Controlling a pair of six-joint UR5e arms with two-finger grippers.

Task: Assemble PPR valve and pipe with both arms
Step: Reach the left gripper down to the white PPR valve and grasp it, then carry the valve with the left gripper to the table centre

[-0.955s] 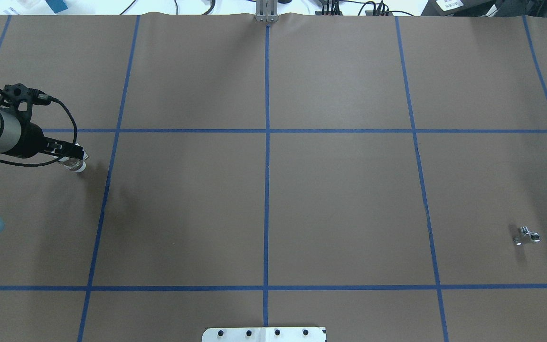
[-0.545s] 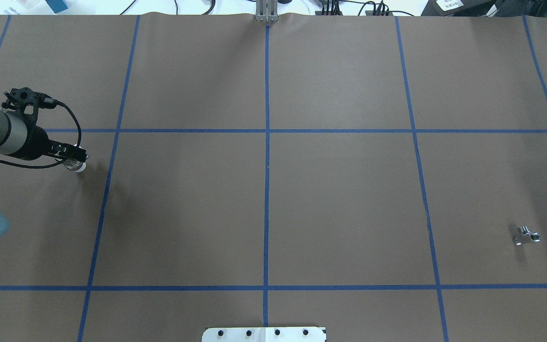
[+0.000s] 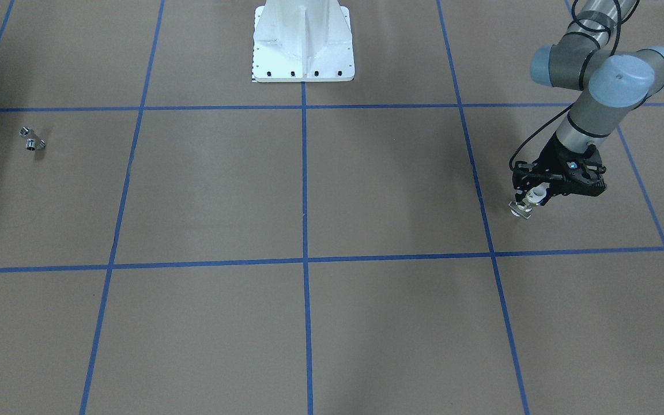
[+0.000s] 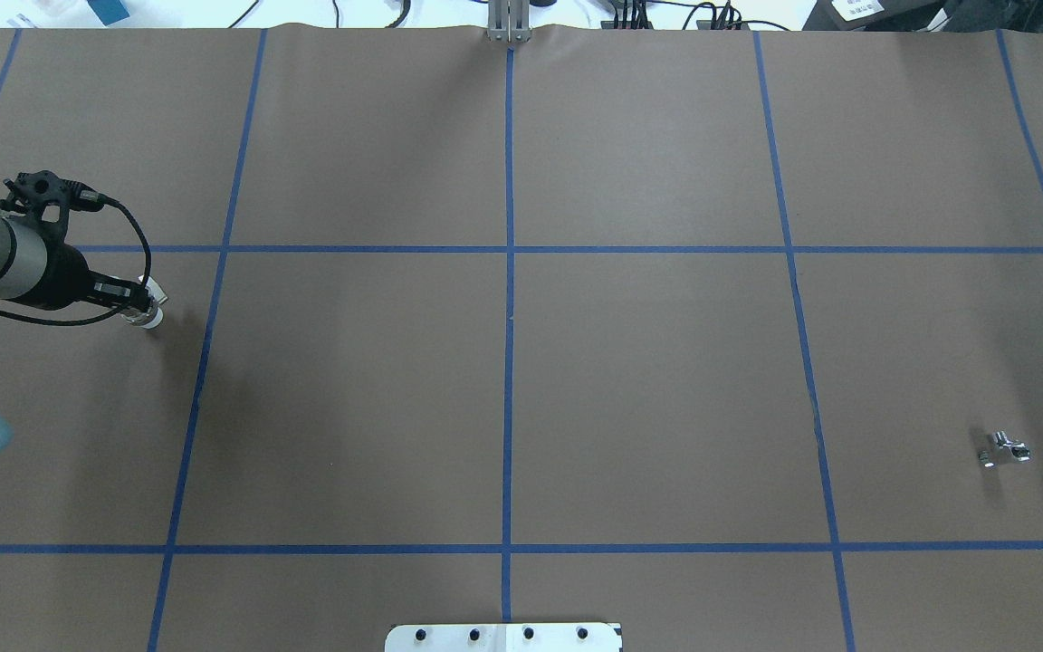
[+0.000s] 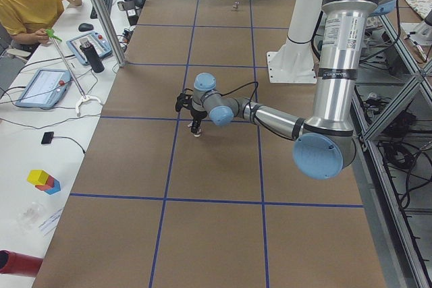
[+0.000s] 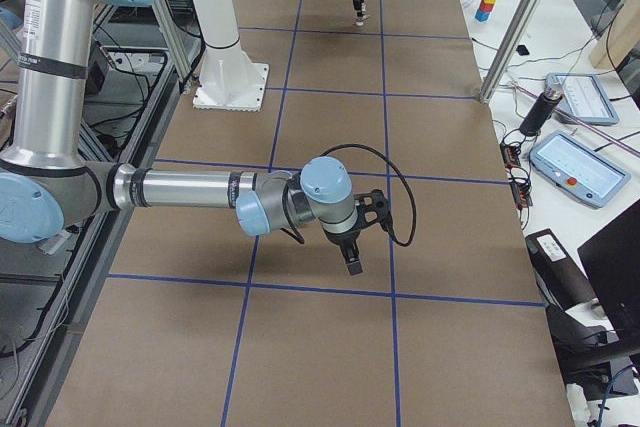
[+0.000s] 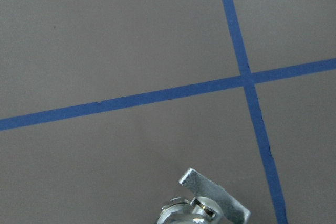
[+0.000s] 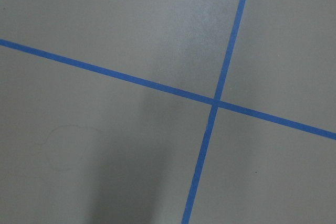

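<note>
My left gripper (image 4: 143, 306) is at the table's far left and is still closing on the PPR valve (image 4: 152, 316), a stubby fitting with a white collar (image 3: 535, 195) and a metal end low over the mat. The front view shows the gripper (image 3: 531, 202) pointing down. The left wrist view shows the valve's flat tab (image 7: 212, 199) at the bottom edge. The pipe (image 4: 1003, 449), a small shiny bent fitting, lies alone at the near right, seen at the far left in the front view (image 3: 32, 139). My right gripper (image 6: 353, 265) shows only in the exterior right view, so I cannot tell its state.
The brown mat carries a blue tape grid (image 4: 508, 317). The white bolted pedestal (image 3: 303, 40) stands at the robot's side of the table. An operator's side table with tablets (image 5: 47, 85) runs along the far edge.
The left wrist has shifted slightly down, and its fingers look narrower around the valve. The valve and the pipe stay where they were.
</note>
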